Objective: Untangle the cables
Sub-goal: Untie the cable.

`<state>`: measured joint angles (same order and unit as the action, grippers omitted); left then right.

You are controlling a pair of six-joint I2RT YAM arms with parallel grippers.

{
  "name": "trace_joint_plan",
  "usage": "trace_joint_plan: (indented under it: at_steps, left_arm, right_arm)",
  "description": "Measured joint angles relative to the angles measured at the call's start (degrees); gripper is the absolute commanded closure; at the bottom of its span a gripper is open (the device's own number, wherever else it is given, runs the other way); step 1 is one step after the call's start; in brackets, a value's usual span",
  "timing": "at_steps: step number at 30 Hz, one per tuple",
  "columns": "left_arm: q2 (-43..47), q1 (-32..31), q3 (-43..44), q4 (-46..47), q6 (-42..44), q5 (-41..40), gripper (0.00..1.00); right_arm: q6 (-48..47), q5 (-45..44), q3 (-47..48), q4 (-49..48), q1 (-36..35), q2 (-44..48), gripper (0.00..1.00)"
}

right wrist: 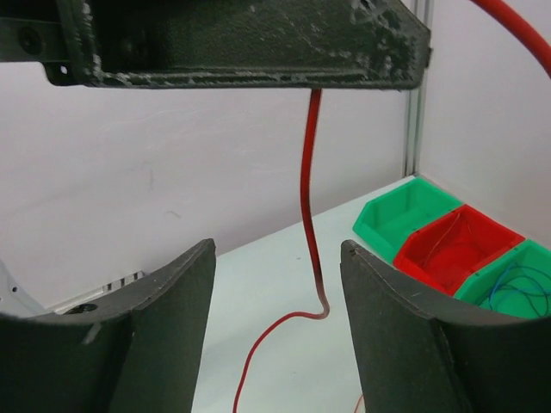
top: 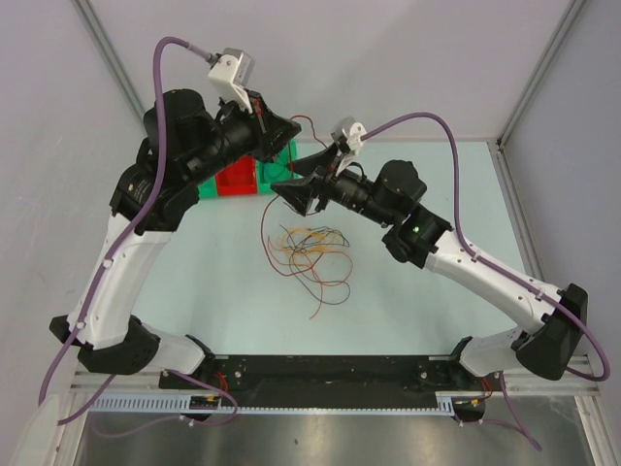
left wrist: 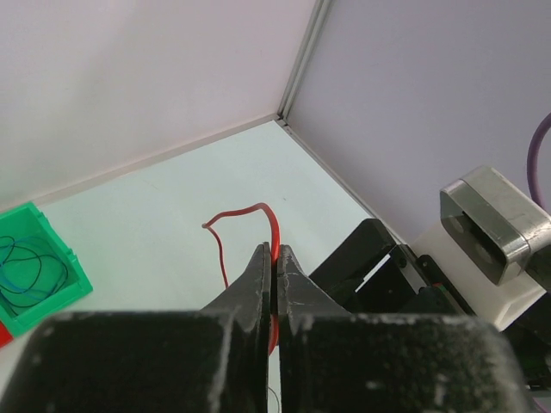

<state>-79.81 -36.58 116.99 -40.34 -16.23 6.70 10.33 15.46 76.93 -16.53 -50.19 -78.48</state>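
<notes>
A loose tangle of thin cables [top: 312, 250] in red, orange, yellow and black lies on the table's middle. My left gripper [left wrist: 274, 256] is raised over the back of the table and shut on one red cable [left wrist: 261, 209], whose short end curls past the tips. That red cable [right wrist: 307, 206] hangs down from the left gripper's underside [right wrist: 241, 43] and runs between the fingers of my right gripper [right wrist: 277, 258]. The right gripper is open, and the cable touches neither finger. In the top view, the right gripper [top: 294, 190] sits just below and in front of the left gripper [top: 281, 129].
A row of small bins stands at the back left: a green bin [right wrist: 398, 215], a red bin [right wrist: 456, 249] holding thin wires, and a green bin [right wrist: 514, 284] holding blue cables. Enclosure walls and a corner post [left wrist: 301, 60] lie close behind.
</notes>
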Motion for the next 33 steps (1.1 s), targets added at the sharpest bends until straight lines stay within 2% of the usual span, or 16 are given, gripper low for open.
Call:
trace_joint_plan:
  at_steps: [3, 4, 10, 15, 21, 24, 28, 33]
  left_arm:
    - [0.0, 0.0, 0.0, 0.0, -0.24, -0.55, 1.0]
    - [0.0, 0.0, 0.0, 0.0, -0.24, -0.7, 1.0]
    - [0.02, 0.0, -0.7, 0.17, -0.24, -1.84, 1.0]
    - [-0.13, 0.02, -0.02, -0.98, 0.15, -1.79, 1.0]
    - [0.04, 0.02, 1.64, -2.16, 0.15, 0.5, 1.0]
    - [0.11, 0.02, 1.7, -2.91, 0.13, 2.49, 1.0]
    - [0.09, 0.02, 2.6, -4.96, 0.13, 5.27, 1.0]
    - [0.22, 0.02, 3.58, -5.4, -0.33, 8.66, 0.99]
  right_arm:
    - [-0.5, -1.62, 0.0, 1.4, -0.33, 0.17, 0.12]
    - [-0.94, -2.62, 0.0, 2.27, -0.52, 0.33, 0.1]
    - [-3.72, -8.44, -0.61, 8.92, -2.8, 4.61, 0.01]
    - [-5.2, -7.8, -4.26, 10.73, -1.09, 12.2, 0.0]
    - [-3.08, 4.15, -4.61, 9.07, 13.46, 15.23, 0.0]
    - [-0.94, 10.29, -4.55, 7.87, 18.21, 14.03, 0.0]
    - [1.44, 18.14, -3.87, 7.08, 21.62, 11.02, 0.0]
    - [4.74, 26.08, -2.36, 5.07, 22.58, 6.64, 0.0]
